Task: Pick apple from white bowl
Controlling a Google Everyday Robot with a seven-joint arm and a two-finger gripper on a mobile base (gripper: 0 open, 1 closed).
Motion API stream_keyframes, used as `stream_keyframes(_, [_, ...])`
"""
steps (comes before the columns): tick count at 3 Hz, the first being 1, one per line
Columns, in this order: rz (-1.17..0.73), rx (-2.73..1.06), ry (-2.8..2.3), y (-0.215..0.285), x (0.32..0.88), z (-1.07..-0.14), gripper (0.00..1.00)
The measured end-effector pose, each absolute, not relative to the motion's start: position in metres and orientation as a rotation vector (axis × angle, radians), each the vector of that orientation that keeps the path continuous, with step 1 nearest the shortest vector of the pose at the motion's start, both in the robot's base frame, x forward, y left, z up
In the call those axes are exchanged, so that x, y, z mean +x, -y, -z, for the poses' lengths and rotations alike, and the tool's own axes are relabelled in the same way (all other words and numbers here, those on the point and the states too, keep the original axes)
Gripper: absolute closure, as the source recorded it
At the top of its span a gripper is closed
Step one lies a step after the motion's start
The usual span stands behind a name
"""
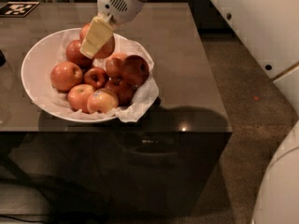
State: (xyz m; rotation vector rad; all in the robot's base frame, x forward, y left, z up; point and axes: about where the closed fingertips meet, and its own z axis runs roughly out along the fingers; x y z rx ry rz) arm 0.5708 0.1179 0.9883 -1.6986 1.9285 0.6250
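Note:
My gripper (96,42) hangs over the back of the white bowl (33,73) and is shut on the apple (109,47), an orange-red one held just above the pile. One yellowish finger (96,35) covers the apple's front; the other finger is hidden behind it. Several other apples stay in the bowl on the crinkled paper lining (140,104): a pale orange one (66,76) at the left, a dark red one (136,69) at the right, and a yellow-cheeked one with a sticker (102,101) at the front.
The bowl stands on the left half of a glossy dark table (182,64), near its front edge. A black-and-white marker tag (17,8) lies at the back left corner. My white arm (252,22) crosses the upper right. Floor lies to the right.

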Motion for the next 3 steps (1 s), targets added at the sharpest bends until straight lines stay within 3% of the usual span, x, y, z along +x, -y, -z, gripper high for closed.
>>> stream_keyframes(2, [-0.609,-1.681,-1.85,-0.131,0.529,-1.093,1.0])
stream_keyframes(3, [-0.611,-1.681,-1.844,-0.132,0.527,-1.096,1.0])
